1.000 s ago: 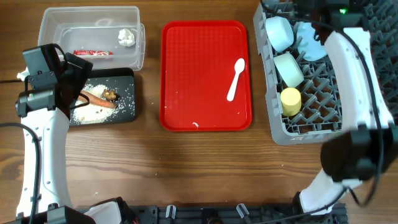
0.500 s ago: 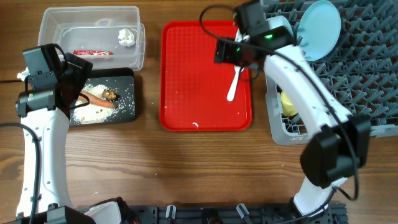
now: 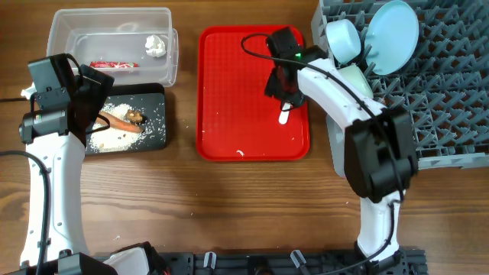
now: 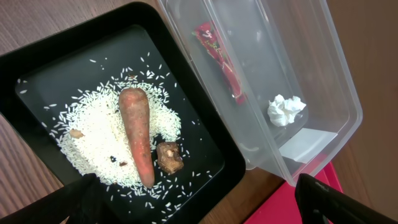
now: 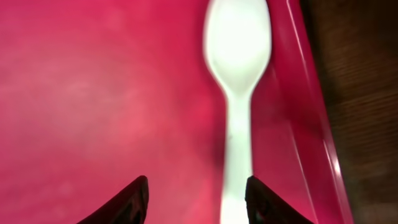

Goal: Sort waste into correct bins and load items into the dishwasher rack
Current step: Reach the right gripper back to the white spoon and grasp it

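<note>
Bright, even light comes from overhead, casting soft shadows on the tabletop (image 3: 229, 198). Up close, the spoon (image 5: 237, 43) is blurred and out of focus; the red tray (image 5: 93, 93) carries a faint sheen.

Both arms have white rounded link shells and black joint housings. Left arm (image 3: 52, 176): boxy black wrist block, thin black cable looping at its 3 o'clock side. Right arm (image 3: 336, 84): black cable along the link, small green lamp (image 3: 295, 53) lit. Left pincer (image 4: 196, 186) and right pincer (image 5: 196, 202) have matt black, blunt-tipped fingers.
</note>
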### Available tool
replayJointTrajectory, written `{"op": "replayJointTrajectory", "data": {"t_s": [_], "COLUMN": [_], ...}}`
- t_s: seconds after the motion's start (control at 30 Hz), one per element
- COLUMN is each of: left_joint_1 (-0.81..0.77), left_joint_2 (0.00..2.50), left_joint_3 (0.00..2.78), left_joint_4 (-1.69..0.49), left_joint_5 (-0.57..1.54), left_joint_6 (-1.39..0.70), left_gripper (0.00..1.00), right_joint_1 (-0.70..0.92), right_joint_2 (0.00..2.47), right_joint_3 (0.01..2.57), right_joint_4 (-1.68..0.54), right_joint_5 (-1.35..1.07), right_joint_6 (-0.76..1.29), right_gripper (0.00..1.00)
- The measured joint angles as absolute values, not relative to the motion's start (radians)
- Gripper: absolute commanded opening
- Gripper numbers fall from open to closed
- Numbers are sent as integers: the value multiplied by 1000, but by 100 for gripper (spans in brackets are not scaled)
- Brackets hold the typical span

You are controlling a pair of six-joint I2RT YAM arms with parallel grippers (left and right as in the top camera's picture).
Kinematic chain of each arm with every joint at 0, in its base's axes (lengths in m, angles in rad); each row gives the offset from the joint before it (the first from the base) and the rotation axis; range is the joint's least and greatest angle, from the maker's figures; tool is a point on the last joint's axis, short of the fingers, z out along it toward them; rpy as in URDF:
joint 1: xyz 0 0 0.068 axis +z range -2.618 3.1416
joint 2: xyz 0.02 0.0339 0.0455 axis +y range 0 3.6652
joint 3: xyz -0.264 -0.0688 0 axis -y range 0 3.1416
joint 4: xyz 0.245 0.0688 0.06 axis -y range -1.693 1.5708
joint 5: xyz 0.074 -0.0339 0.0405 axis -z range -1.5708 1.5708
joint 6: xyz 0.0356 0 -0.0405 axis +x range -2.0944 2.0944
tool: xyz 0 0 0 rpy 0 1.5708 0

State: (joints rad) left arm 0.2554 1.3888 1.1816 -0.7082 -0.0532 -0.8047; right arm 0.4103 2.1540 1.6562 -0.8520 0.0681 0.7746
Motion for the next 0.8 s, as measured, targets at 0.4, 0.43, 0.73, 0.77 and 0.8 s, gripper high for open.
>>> {"op": "replayJointTrajectory", "data": {"t_s": [0.4,0.43,0.73,0.77,0.8], "left_joint_1": [255,255,255,255,255], "left_joint_2": [1389,1389,1389,1389,1389], "left_joint_3": [1182,1182,1182,1182,1182], "left_joint_4": [-708,-709,-709,-708,-708], "left_joint_5": [-53,-53,-53,-53,-53], "left_joint_6": [-805,-805,-805,-805,-805], "left_gripper": [100,100,100,100,100], "right_joint_1": [402,402,402,402,402], "right_joint_2": [2211,2211,2210,2211,2211], "right_joint_3": [1656,1656,1610,1607,1605], "right_joint_4": [-802,-798,-658,-646,-640], "right_joint_5": [155,157,170,173,174], "right_joint_6": [803,801,785,781,776], "right_gripper": [28,29,28,29,28]}}
